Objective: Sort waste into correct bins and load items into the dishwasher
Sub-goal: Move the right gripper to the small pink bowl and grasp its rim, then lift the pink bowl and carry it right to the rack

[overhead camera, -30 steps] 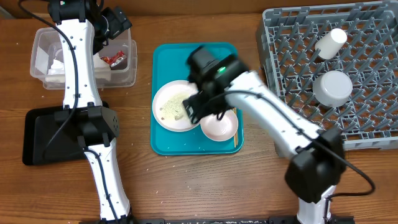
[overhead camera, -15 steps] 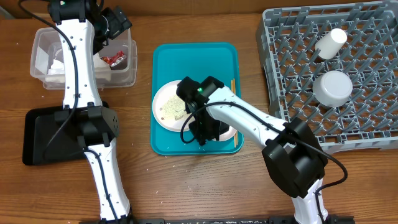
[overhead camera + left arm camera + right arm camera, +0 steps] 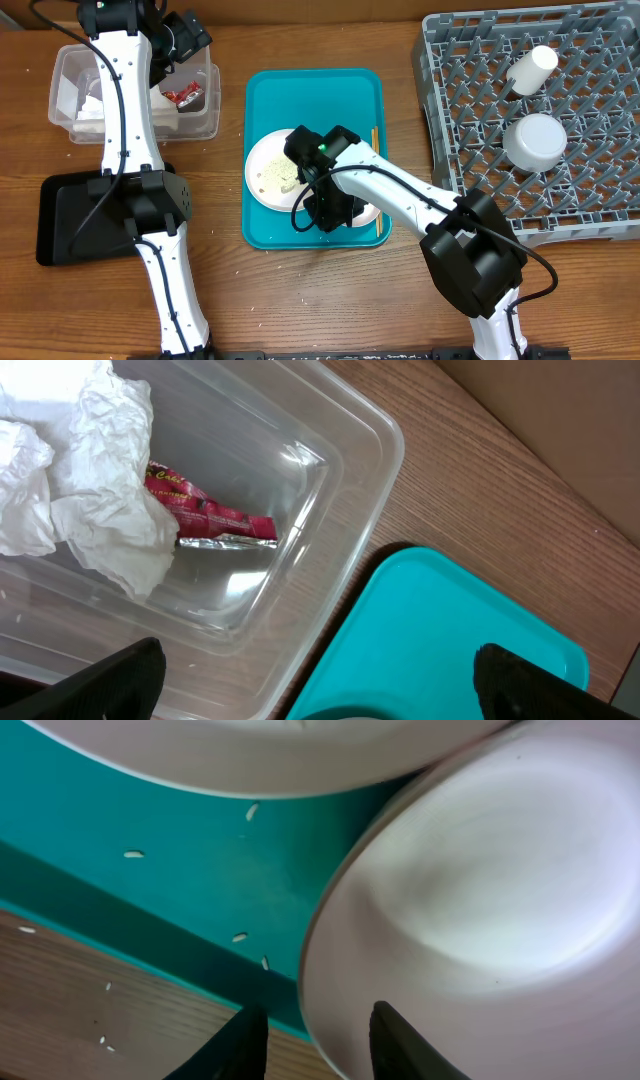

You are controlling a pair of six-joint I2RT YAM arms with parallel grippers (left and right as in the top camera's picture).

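My right gripper [image 3: 312, 1010] [image 3: 330, 210] stands open astride the near rim of a small whitish bowl [image 3: 470, 910] [image 3: 369, 211] on the teal tray [image 3: 315, 95]. One finger is inside the bowl; the other is outside, with a gap to the rim. The white plate [image 3: 270, 165], with rice on it, lies beside the bowl. Loose rice grains [image 3: 133, 853] dot the tray. Chopsticks [image 3: 375, 135] lie along the tray's right side. My left gripper [image 3: 320, 675] hangs wide open over the corner of the clear tub [image 3: 330, 510], which holds the napkin [image 3: 90, 490] and the red packet [image 3: 210, 515].
The grey dish rack [image 3: 470, 70] at the right holds a white cup [image 3: 530, 68] and an upturned bowl [image 3: 535, 140]. A black tray [image 3: 65, 215] lies at the left, beside my left arm's base. Rice grains are scattered on the wood by the teal tray's front edge.
My right arm came down from above the plate to the bowl's rim, and its jaws have narrowed around that rim. The left arm has not moved.
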